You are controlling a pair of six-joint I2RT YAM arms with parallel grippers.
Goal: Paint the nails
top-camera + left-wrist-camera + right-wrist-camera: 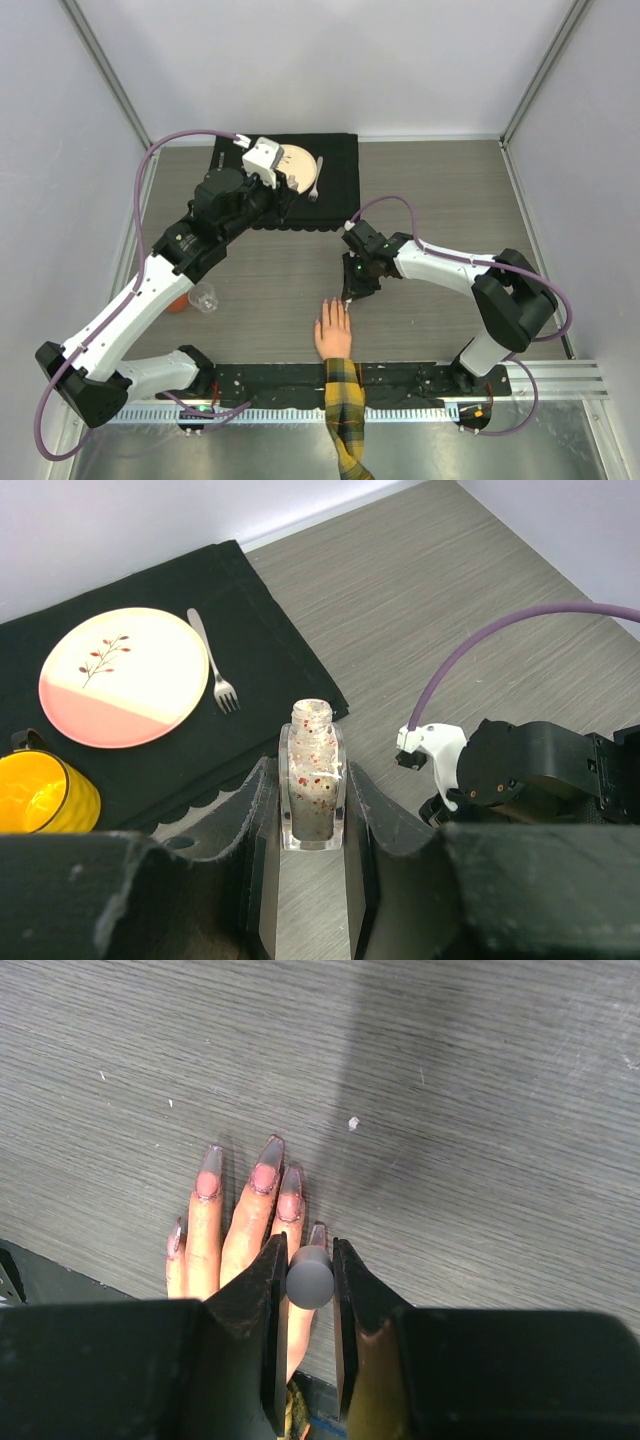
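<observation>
Nails [265, 1172]: long, pinkish, tipping the five fingers of a hand [333, 332] laid palm down at the near middle of the table [450, 180], fingers pointing far. Seen from the right wrist, spread just left of and under the right claw.

Grey wood-grain table, walled on the left, right and far sides.

Left arm [150, 282], reaching from the near left corner to the far left. Left claw [312, 820] closed on a bottle [312, 780], held upright by the near edge of a cloth.

Right arm [450, 268], reaching from the near right toward the middle. Right claw [309, 1250] closed on a round grey cap [310, 1277], hovering over the fingertips on the hand's right side; anything below the cap hidden.

Black cloth [340, 160] at the far middle, scalloped along its near edge.

Yellow-and-black plaid sleeve [343, 400] running off the near edge behind the hand.

Plate [120, 675], cream and pink with a twig pattern, on the cloth.

Yellow mug [40, 795] left of the plate.

Clear cup [205, 297] near the left arm, touching something orange [178, 304] too hidden to name.

Fork [215, 665] just right of the plate.

Bottle small, clear, open-necked, with white and red specks inside.
</observation>
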